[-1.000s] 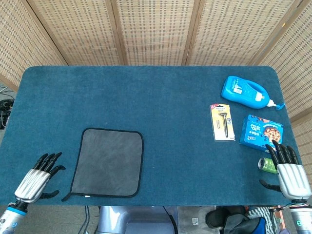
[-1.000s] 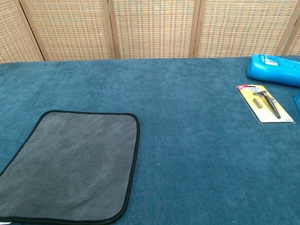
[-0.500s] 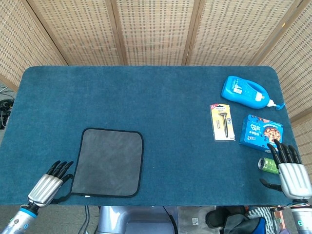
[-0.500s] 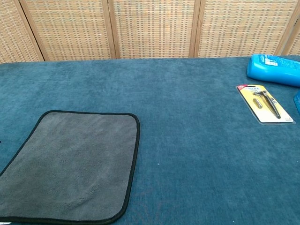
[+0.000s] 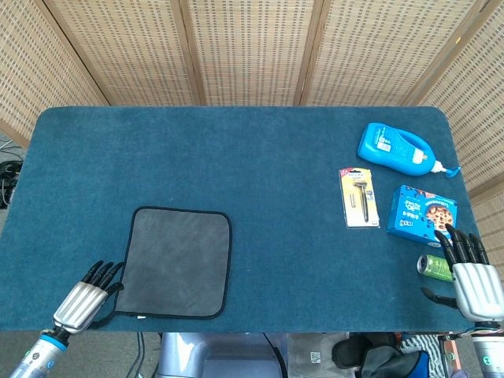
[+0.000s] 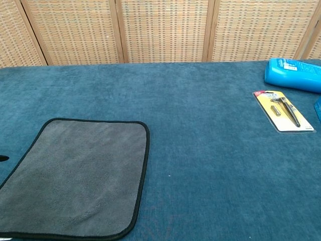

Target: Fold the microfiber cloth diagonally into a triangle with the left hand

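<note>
A grey microfiber cloth with a black hem lies flat and unfolded on the blue table, near the front left; the chest view shows the cloth spread square. My left hand hovers at the cloth's near-left corner, fingers apart and reaching its left edge, holding nothing. In the chest view only a dark fingertip pokes in at the left border. At the front right edge my right hand rests with fingers spread and empty.
At the right stand a blue bottle, a carded razor pack, a blue cookie box and a small green can beside my right hand. The table's front edge runs just below the cloth.
My left hand has moved right and toward the front edge, closing on the cloth's near-left corner. The right hand has slipped slightly toward the front. The cloth has not moved.
</note>
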Motion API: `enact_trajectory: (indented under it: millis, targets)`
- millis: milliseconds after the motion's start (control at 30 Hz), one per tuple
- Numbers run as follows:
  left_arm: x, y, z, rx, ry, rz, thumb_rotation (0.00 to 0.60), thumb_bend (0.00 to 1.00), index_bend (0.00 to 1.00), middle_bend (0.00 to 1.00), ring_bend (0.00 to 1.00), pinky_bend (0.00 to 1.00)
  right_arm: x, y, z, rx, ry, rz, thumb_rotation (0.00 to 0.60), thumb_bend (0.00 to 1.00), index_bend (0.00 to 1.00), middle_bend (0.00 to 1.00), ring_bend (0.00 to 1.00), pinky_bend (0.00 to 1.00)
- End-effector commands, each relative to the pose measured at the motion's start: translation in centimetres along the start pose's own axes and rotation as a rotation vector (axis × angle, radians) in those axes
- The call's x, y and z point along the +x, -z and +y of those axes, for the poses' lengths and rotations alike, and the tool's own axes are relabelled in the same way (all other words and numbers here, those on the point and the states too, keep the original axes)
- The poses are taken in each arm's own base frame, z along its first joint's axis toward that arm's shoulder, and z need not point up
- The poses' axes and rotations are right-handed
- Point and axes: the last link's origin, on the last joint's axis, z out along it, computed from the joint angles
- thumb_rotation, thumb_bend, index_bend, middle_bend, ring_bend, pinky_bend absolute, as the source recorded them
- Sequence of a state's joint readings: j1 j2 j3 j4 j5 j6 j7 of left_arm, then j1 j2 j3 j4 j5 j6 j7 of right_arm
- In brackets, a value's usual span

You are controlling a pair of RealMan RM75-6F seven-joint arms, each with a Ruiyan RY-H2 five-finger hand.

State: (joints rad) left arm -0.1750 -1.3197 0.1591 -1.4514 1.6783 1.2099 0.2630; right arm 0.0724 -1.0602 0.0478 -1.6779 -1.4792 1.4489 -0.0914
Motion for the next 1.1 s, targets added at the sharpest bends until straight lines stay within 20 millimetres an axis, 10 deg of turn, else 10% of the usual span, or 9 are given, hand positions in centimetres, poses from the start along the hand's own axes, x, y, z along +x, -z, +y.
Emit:
enact_trajectory:
  millis: [33, 1100]
  targets:
    - [-0.2, -0.5, 0.4, -0.003, -0.004, 0.005, 0.6, 0.19, 0.32, 0.0, 0.0, 0.0, 0.1, 0.0, 0.1, -0.002, -0.002, 0.004, 0.6, 0.0, 0.0, 0.0, 0.0, 0.0]
    - [-0.6, -1.6, 1.3, -0.014, -0.018, 0.004, 0.6, 0.19, 0.32, 0.0, 0.0, 0.0, 0.4, 0.0, 0.2, -0.008, -0.019, 0.021, 0.6, 0.0, 0.0, 0.0, 0.0, 0.0]
